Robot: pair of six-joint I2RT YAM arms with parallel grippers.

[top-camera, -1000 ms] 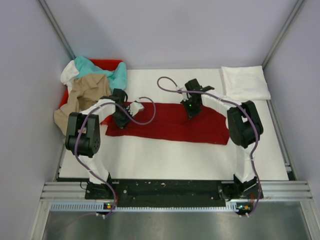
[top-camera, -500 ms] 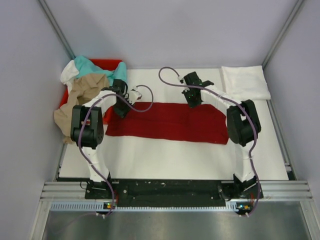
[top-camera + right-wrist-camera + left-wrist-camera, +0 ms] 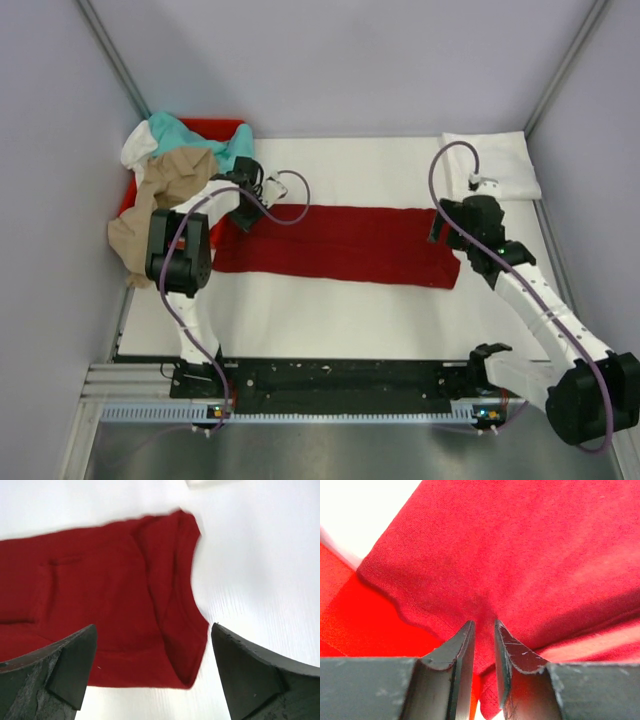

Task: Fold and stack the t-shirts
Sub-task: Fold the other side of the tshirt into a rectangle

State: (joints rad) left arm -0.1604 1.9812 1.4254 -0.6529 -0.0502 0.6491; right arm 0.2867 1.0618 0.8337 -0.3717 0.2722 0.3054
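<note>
The dark red t-shirt lies flat on the white table as a long, fairly even band. It starts just beside the red bin and stretches away from it to the right. On my right wrist view its end away from the bin shows a curved hem and a seam crease. The cloth near that end is creased.

My left gripper sits at the bin end of the shirt. On the left wrist view the fingers are nearly together, just over the red cloth, with nothing clamped between them. My right gripper is over the shirt end farthest from the bin. Its fingers are spread wide with nothing between them.

A tan t-shirt, a teal one and a white one are heaped in and over the bin. A folded white t-shirt rests well apart from the bin, at the table's far right corner.

A second ago the right gripper was at the middle of the shirt's far edge. It has since swung out to the right end. The left gripper has drawn closer to the bin. The shirt's far edge ran about straight then, and it still does.
</note>
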